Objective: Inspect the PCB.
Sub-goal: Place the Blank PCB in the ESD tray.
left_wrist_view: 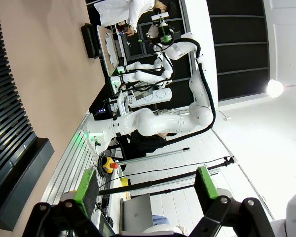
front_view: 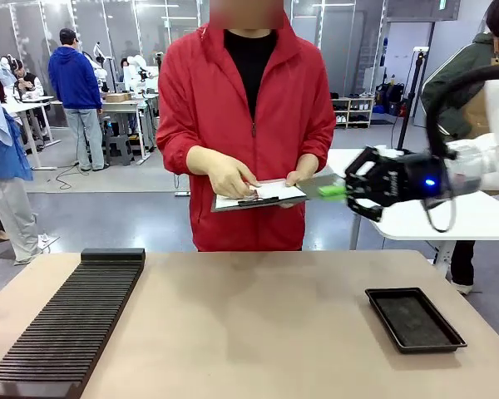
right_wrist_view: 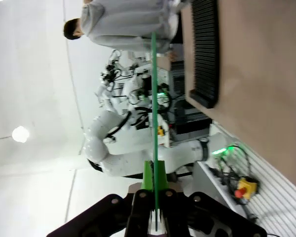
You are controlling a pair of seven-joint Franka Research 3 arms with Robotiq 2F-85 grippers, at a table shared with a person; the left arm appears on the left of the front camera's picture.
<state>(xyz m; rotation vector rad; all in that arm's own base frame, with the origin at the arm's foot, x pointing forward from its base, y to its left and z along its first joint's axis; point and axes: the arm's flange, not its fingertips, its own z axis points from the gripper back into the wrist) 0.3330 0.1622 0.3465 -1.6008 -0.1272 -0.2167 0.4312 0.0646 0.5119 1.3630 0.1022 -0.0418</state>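
Note:
My right gripper [front_view: 339, 191] reaches in from the right at chest height and is shut on the PCB [front_view: 317, 185], a thin green board held flat and out toward the person. The board's far end lies next to the person's clipboard [front_view: 258, 196], where both hands rest and one holds a pen. In the right wrist view the PCB [right_wrist_view: 153, 98] shows edge-on as a thin green line running up from between my green pads [right_wrist_view: 148, 174]. My left gripper [left_wrist_view: 145, 185] stands open with nothing between its fingers.
A black shallow tray [front_view: 414, 319] lies on the tan table [front_view: 258, 332] at the right front. A long black slotted rack [front_view: 66, 324] runs along the left side. Other people and tables stand far behind.

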